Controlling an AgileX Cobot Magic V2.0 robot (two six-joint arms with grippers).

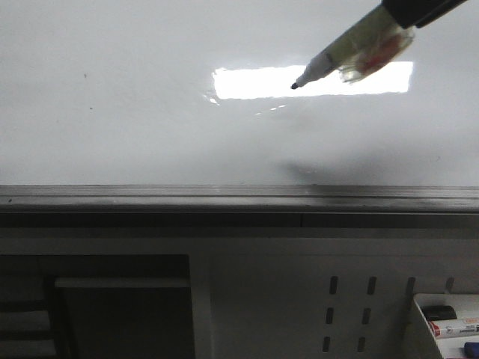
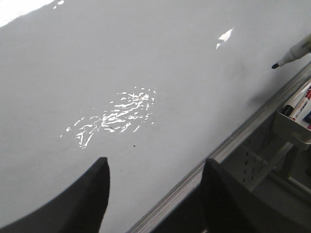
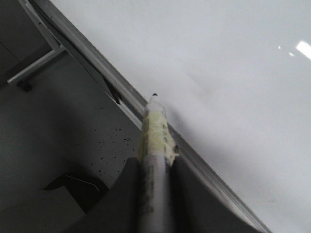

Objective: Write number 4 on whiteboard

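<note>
Holding several markers (image 1: pixel 451 327), a white tray (image 1: pixel 419 329) hangs on the perforated panel (image 1: pixel 299 299) below the whiteboard (image 1: pixel 112 112), whose grey ledge (image 1: pixel 224 196) bounds a broad bare surface with no number 4 on it. The right wrist view shows the right gripper (image 3: pixel 154 170) clamped on a taped marker (image 3: pixel 154 131). The left gripper (image 2: pixel 155 184) is open and holds nothing.

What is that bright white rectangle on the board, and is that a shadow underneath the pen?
Front view: the rectangle is lamp glare on the glossy whiteboard; the soft dark patch below the marker looks like its shadow. Left wrist view: the glare breaks into speckles.
</note>
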